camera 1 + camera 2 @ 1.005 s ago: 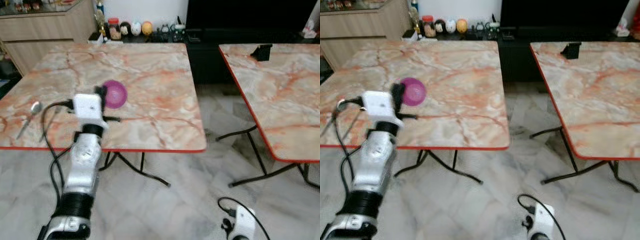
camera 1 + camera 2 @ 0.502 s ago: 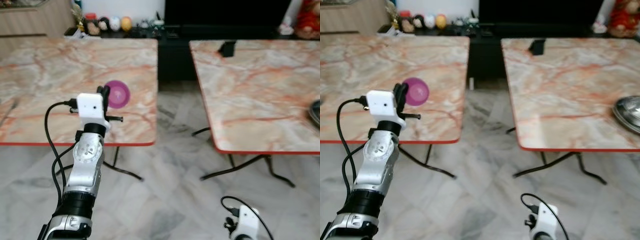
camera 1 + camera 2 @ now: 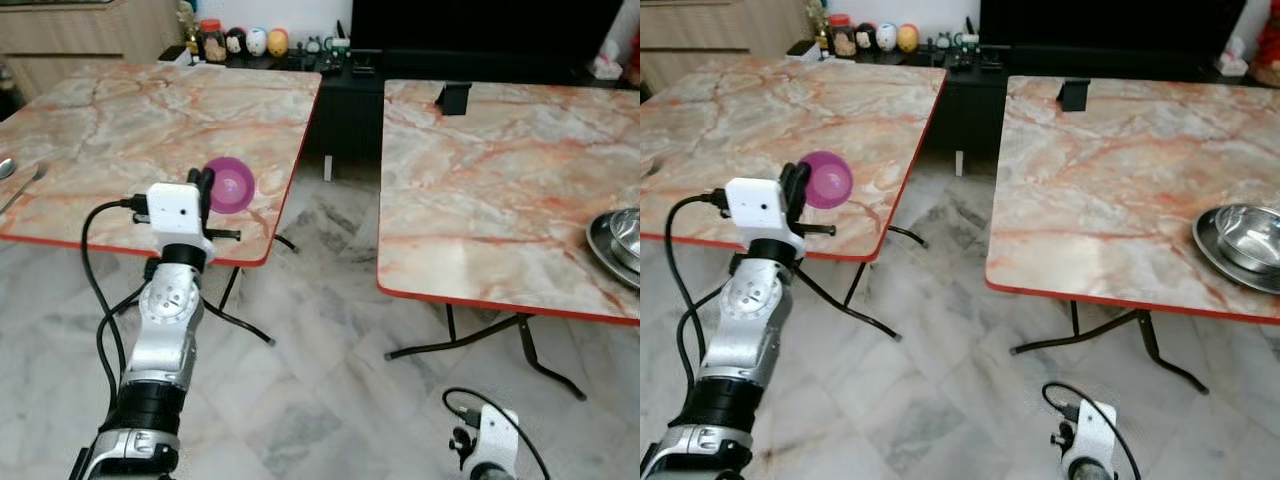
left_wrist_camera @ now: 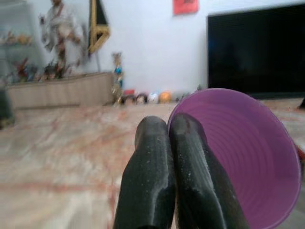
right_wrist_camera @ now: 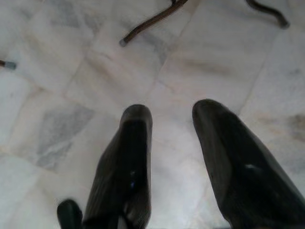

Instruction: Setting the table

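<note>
The left gripper (image 4: 172, 157) pinches the rim of a purple bowl (image 3: 232, 185) and holds it up in the air, over the near corner of the left table (image 3: 120, 120). A metal bowl on a metal plate waits on the right table (image 3: 1110, 170), far from the purple bowl. The right gripper (image 5: 178, 157) hangs low over the floor, fingers spread. I think the job is already under way.
</note>
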You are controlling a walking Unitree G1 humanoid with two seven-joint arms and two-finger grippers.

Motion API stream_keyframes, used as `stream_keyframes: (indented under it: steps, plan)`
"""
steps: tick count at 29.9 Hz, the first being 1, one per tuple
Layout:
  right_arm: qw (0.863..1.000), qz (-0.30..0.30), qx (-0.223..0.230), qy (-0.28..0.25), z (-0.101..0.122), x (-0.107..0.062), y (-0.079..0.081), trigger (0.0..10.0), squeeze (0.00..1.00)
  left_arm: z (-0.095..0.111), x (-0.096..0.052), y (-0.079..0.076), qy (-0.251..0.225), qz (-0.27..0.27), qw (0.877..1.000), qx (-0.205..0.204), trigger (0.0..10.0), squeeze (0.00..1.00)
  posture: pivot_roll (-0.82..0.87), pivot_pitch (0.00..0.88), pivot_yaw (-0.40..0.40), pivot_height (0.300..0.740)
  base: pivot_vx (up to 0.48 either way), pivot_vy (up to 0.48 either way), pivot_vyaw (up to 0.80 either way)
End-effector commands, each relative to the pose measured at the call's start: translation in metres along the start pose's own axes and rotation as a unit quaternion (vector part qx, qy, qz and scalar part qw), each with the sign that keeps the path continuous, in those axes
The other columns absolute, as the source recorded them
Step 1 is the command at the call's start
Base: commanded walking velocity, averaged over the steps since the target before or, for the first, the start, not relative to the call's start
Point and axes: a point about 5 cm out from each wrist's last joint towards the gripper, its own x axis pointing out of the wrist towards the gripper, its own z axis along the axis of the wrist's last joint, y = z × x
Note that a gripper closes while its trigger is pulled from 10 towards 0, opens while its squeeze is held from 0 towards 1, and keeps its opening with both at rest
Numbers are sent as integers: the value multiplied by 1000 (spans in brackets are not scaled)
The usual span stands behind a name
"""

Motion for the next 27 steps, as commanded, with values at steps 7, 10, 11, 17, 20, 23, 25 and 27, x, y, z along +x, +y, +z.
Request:
stream_keyframes:
  steps: [7,10,11,17,20,23,25,27]
  plan:
    - [1000,-1,6,7,-5,-1,0,10000,0,3,2,1,-3,1,1000,-4,10000,0,36,54,-5,740,0,-424,0]
    - [1000,-1,7,7,-5,-1,1,10000,0,3,2,1,-2,1,1000,-4,10000,0,35,53,-4,740,0,-424,0]
    - [1000,-1,8,6,-5,-1,0,10000,0,2,2,1,-2,1,1000,-4,10000,0,32,53,-3,740,0,-420,0]
    - [1000,-3,8,7,-6,-2,-1,10000,0,2,2,2,0,1,1000,-4,10000,0,30,53,-3,740,0,-422,0]
    - [1000,-4,7,9,-6,-2,-2,10000,0,2,2,2,0,2,1000,-4,10000,0,34,53,-7,740,0,-423,0]
    - [1000,-4,6,7,-6,-2,-2,10000,0,1,2,3,1,3,1000,-4,10000,0,34,53,-7,740,0,-426,0]
    - [1000,-3,4,7,-6,-2,-2,10000,0,1,1,3,1,4,1000,-4,10000,0,36,51,-9,740,0,-424,0]
    - [1000,-2,5,7,-6,-2,-1,10000,0,1,1,5,2,5,1000,-3,10000,0,36,51,-9,740,0,-424,0]
